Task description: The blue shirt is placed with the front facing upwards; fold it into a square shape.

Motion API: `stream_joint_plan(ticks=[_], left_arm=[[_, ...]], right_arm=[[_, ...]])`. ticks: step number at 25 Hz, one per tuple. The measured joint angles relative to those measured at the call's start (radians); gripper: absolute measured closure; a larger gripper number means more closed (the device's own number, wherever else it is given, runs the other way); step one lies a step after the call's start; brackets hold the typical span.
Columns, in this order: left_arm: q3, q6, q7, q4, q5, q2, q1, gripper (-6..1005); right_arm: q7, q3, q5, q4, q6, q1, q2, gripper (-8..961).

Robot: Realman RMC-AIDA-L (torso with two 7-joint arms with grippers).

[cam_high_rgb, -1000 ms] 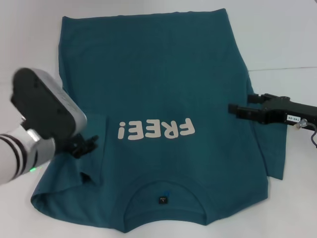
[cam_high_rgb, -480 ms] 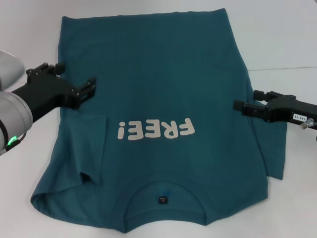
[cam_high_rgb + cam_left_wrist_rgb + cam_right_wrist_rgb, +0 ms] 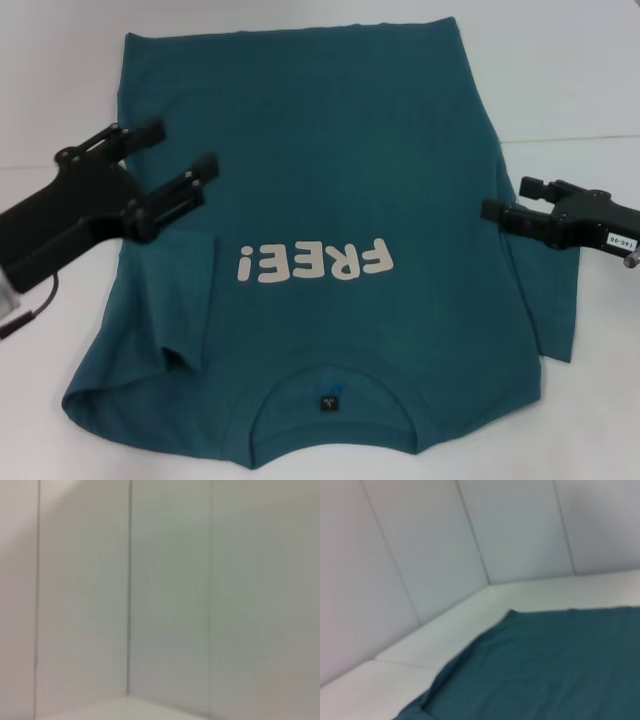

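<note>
The head camera looks steeply down from near the collar end of the blue shirt (image 3: 330,230) on the white surface (image 3: 560,70). The right wrist camera skims low across the shirt's far corner. The left wrist camera faces only pale wall panels (image 3: 170,595).

Bright, even light, faint shadows; both wrist views softly blurred

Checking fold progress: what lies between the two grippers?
In the head view, only the blue shirt spans between the left gripper and right gripper: flat teal fabric above the FREE! lettering.
</note>
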Motion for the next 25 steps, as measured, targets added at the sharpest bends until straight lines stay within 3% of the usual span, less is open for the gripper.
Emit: stream_joint_plan(ticks=[4,8,11,16,22,25], left_arm=[[-0.122,0.261,0.366,-0.377,-0.163,0.001,-0.071,276],[-0.186,0.335,0.531,-0.602,-0.177,0.003,-0.114,276],[-0.19,0.333,0.56,-0.646,-0.177,0.003,-0.108,276],[-0.191,0.331,0.563,-0.673,-0.178,0.005,-0.1,276],[-0.182,0.255,0.562,-0.679,-0.177,0.006,-0.107,274],[-0.181,0.227,0.56,-0.687,-0.168,0.005,-0.12,275]], right_arm=[[-0.004,0.007,0.02,-0.049,-0.076,-0.027,-0.003,43],[0.113,0.012,0.018,-0.177,-0.107,-0.063,-0.004,43],[0.287,0.012,0.008,-0.284,-0.148,-0.083,-0.026,43],[0.782,0.067,-0.15,-0.4,-0.252,-0.041,-0.12,43],[1.021,0.16,-0.432,-0.462,-0.267,0.049,-0.143,43],[1.124,0.164,-0.609,-0.487,-0.267,0.106,-0.14,43]])
